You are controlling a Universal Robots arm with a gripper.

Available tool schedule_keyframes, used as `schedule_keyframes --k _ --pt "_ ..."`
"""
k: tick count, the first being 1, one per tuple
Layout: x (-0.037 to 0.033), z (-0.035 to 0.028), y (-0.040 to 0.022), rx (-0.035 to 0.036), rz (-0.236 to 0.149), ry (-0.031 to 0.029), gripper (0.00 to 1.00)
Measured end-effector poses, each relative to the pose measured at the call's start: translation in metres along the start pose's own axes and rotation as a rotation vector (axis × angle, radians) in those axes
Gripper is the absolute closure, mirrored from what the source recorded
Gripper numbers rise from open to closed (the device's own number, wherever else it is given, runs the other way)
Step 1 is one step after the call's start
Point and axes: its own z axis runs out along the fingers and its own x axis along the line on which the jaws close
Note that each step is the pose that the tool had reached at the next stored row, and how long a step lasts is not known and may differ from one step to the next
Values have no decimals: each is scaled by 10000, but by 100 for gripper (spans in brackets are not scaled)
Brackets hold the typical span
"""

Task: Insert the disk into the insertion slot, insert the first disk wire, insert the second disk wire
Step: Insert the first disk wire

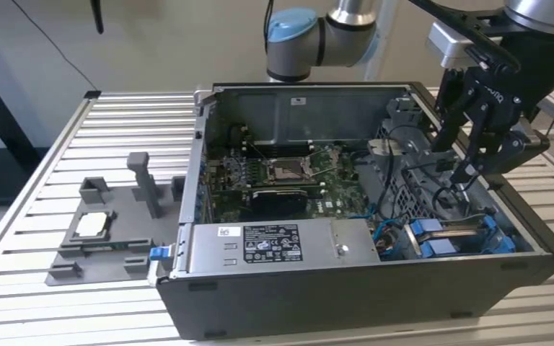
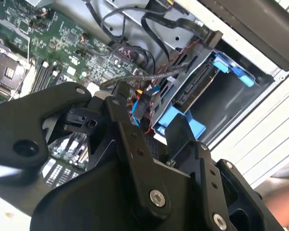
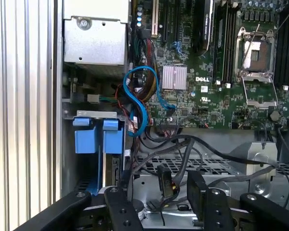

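Fingers [image 3: 198, 192]: black, spread well apart and clamped on nothing, seen in both wrist views [image 2: 127, 130].
Between the fingers: a black wire connector [image 3: 166, 183] with thin leads, hanging loose in the gap and nearer one finger in the second wrist view [image 2: 140, 107]. Contact with that finger impossible to judge.
Gripper [image 1: 462, 173]: lowered into the open computer case [image 1: 354, 303], just above the perforated metal cage [image 3: 183, 166], on the exterior view's right side.
Arm [image 1: 301, 36]: reaching in from above and behind the case, with the wrist tilted so the gripper points down and slightly toward the exterior view's left.
Disk [image 1: 460, 234]: seated in its bay at the near corner of the case on the exterior view's right, standing on edge in its blue carrier, below and just beside the gripper. Blue tabs of the carrier [image 3: 98, 137] facing into the case.
Blue cable [image 3: 139, 96]: looped beside the carrier tabs, over the edge of the motherboard [image 3: 207, 91].
Power supply [image 1: 257, 245]: grey box along the near wall, beside the disk.
Table [image 1: 27, 216]: slatted metal, carrying the case and a grey fixture [image 1: 104, 231] on the exterior view's left.
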Motion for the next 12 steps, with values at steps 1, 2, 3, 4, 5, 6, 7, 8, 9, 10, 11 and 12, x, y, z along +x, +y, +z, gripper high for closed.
schedule_keyframes --k 1,2,3,4,5,6,7,8,9,10,11,12 --pt "0 1 -1 0 -2 -1 42" --pt "0 0 -1 0 -3 -1 42" --pt "0 1 -1 0 -4 -1 42" --pt "0 0 -1 0 -5 -1 44" --pt "0 1 -1 0 -6 -1 50" --pt "0 1 -1 0 -7 -2 50" --pt "0 0 -1 0 -7 -1 57" --pt "0 1 -1 -1 -8 -1 63" --pt "0 1 -1 0 -9 -1 63" --pt "0 1 -1 0 -10 -2 69" --pt "0 1 -1 -1 -11 -1 69" --pt "0 0 -1 -1 -12 -1 69"
